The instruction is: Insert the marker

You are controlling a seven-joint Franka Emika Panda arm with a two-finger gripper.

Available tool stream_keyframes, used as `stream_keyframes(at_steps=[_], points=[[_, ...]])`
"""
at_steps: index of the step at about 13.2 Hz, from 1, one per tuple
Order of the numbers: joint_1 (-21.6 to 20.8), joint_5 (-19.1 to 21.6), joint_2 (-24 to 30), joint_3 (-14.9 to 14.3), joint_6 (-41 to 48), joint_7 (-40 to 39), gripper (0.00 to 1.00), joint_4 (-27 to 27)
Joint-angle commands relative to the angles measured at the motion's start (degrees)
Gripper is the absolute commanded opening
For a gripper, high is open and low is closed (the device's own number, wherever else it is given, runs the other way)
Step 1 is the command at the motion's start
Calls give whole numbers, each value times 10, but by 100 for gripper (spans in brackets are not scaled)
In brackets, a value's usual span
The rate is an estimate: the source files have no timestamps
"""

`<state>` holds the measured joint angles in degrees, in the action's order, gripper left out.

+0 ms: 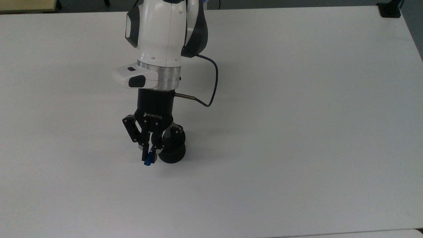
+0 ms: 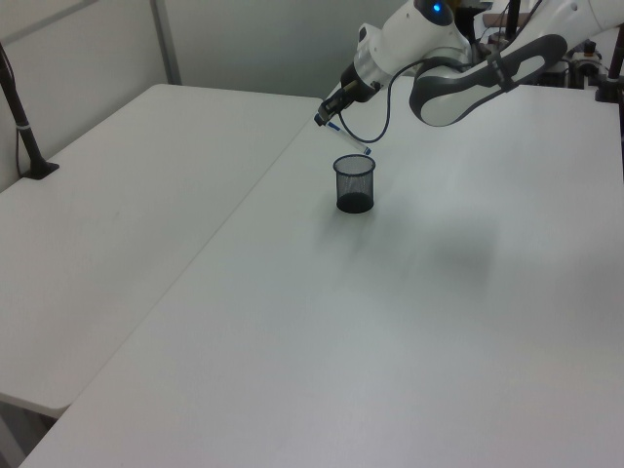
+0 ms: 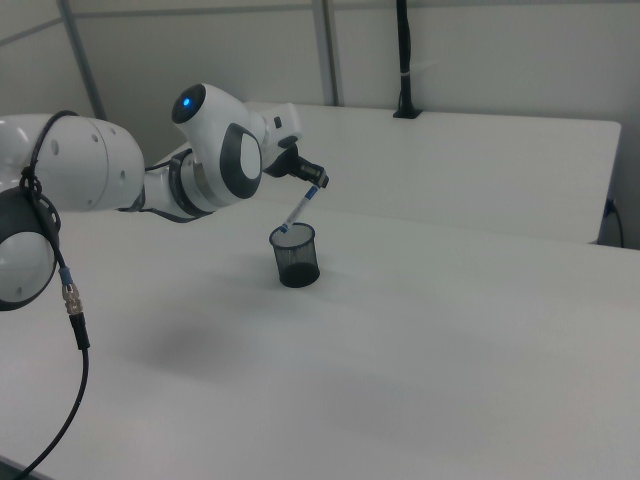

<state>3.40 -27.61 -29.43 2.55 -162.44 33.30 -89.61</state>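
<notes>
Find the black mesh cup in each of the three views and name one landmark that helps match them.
Top view: the black mesh cup sits left of centre, partly behind the tool.
Left view: centre top, just below the marker's lower end.
Right view: left of centre, under the tilted marker.
Shared landmark: the marker held by the tool, slanting down toward the cup's rim.

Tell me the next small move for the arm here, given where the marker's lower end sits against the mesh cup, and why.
Probably a short straight descent, adjusting sideways if needed. The gripper holds the marker tilted, its lower end at about the rim of the mesh cup in the right view, not yet inside. In the left view that end looks just above the rim, so lowering should feed it in before release.
</notes>
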Motion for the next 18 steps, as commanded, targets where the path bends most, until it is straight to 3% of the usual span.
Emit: stream_keyframes(at_steps=[1,5,7,8,9,12,14,15,17,18], points=[[-9,-12,-8,-4,13,0,12,-1],[-15,-12,-16,1,11,2,16,-1],[-16,-11,-16,1,11,2,47,0],[-16,-10,-15,1,11,1,49,0],[-16,-10,-15,3,12,2,61,0],[-17,-9,-10,4,12,2,70,0],[-22,-3,5,8,19,1,85,0],[-30,-2,15,11,37,0,100,-3],[-60,12,50,13,166,-34,100,-1],[-75,59,73,12,231,-82,100,-5]])
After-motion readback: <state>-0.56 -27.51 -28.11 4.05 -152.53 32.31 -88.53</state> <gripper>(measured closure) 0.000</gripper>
